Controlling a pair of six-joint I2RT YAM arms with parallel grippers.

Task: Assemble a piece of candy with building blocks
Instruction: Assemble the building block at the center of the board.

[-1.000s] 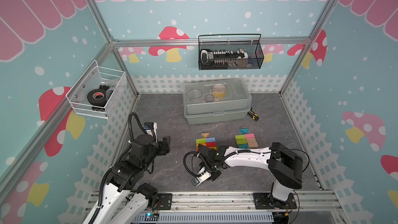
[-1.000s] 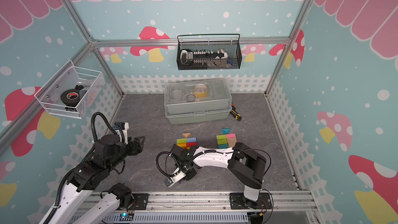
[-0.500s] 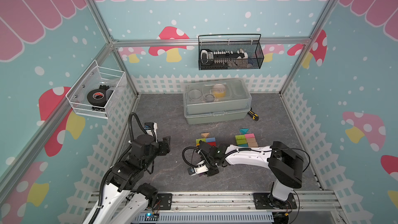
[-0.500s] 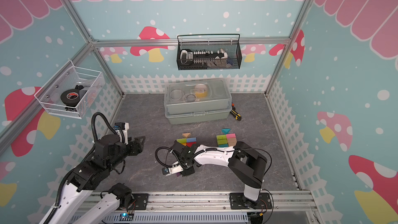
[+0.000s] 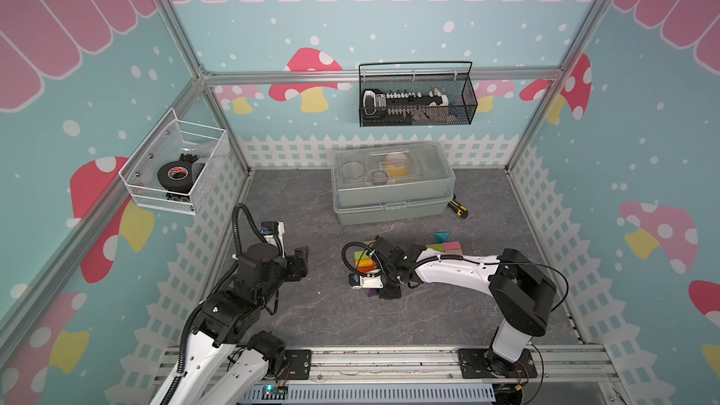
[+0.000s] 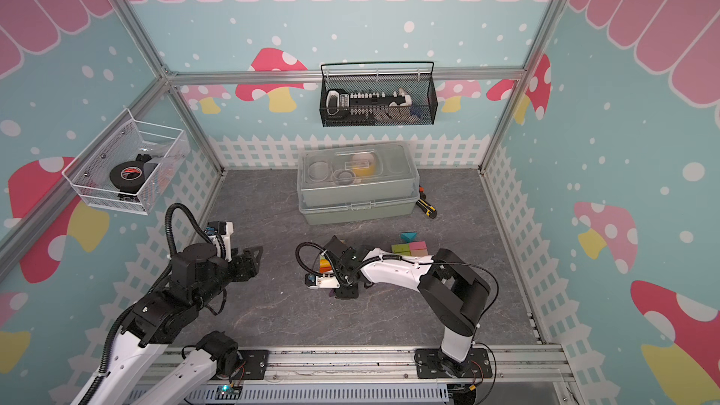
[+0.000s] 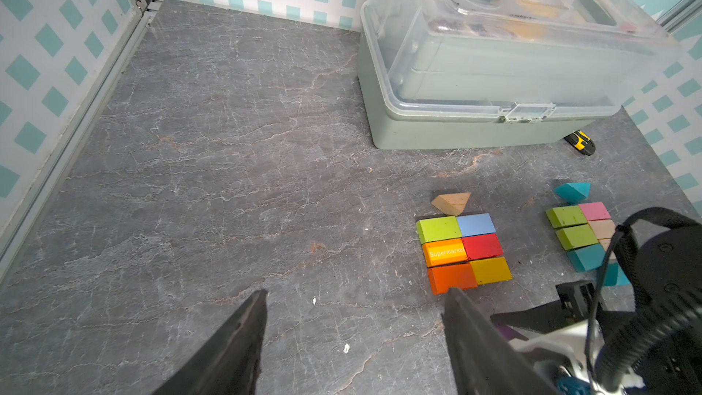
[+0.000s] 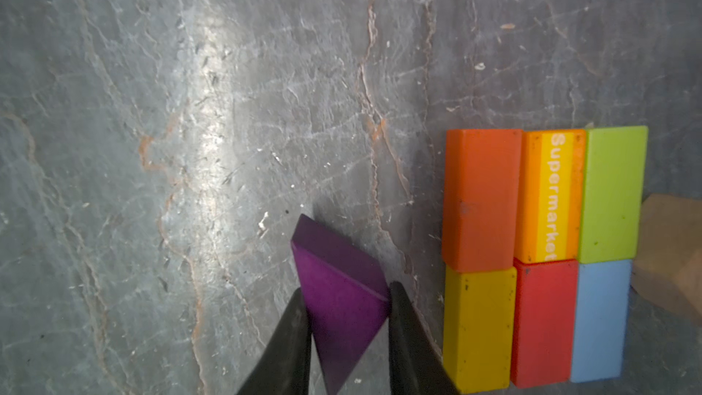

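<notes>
Slate floor [image 8: 190,108]: right wrist view shows right end effector [image 8: 347,292] clamping purple prism [image 8: 334,260].

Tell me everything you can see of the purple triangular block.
The purple triangular wooden block is a small prism, matte painted, with one face darker. The right tool is shut on it, one black finger on each side; one corner points away from the wrist. It is apart from the flat rectangle of coloured bars, nearest the yellow rectangular bar. Whether it touches the grey tabletop cannot be told.
</notes>
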